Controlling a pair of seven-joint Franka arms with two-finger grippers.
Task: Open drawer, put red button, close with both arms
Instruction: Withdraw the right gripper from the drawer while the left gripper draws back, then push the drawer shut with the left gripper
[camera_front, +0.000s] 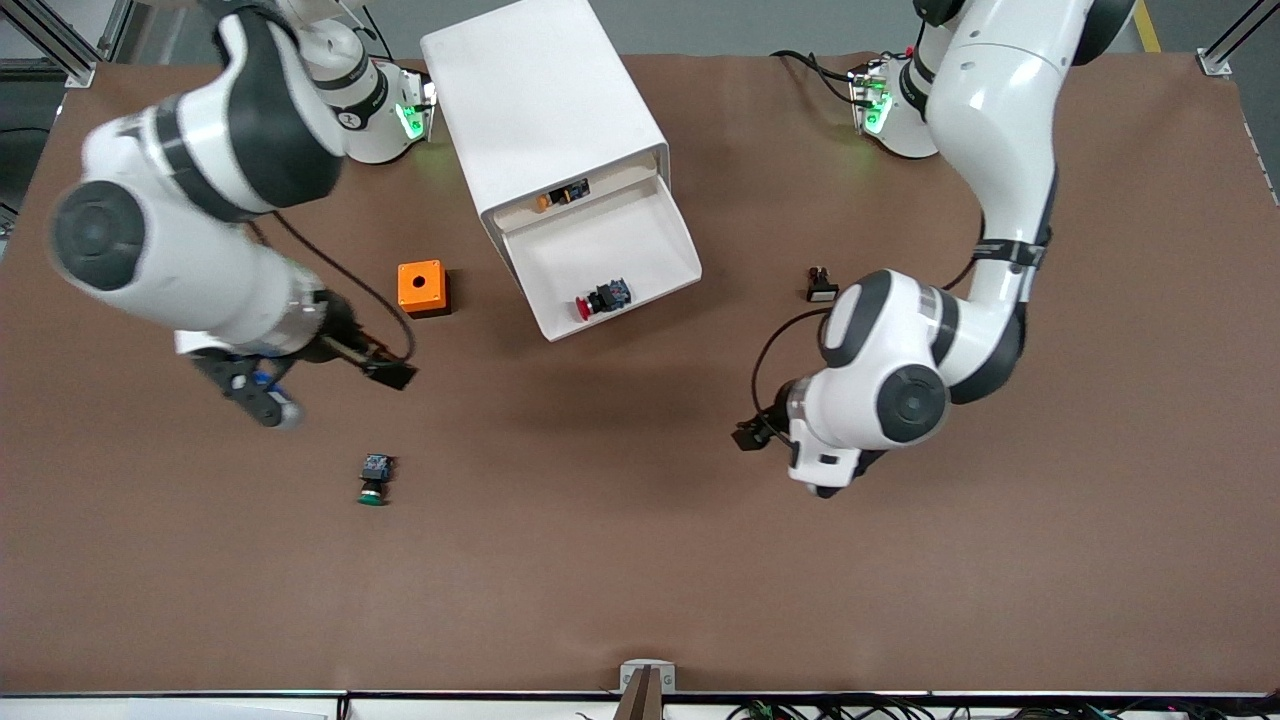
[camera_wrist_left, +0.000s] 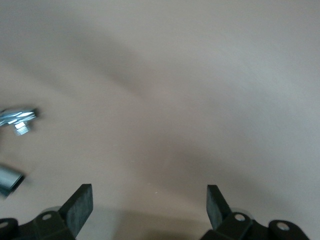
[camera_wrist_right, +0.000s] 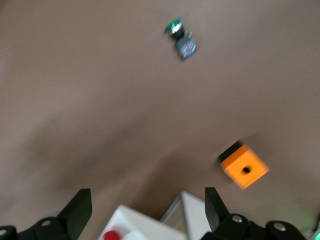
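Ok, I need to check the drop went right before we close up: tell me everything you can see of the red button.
The red button is a small push button with a round red cap and a blocky black-and-blue body that looks like plastic. It lies on its side on the floor of the pulled-out white drawer, near the drawer's front edge, its cap pointing toward the right arm's end of the table. Only the drawer floor touches it; neither gripper is at it. In the right wrist view just its red cap shows.
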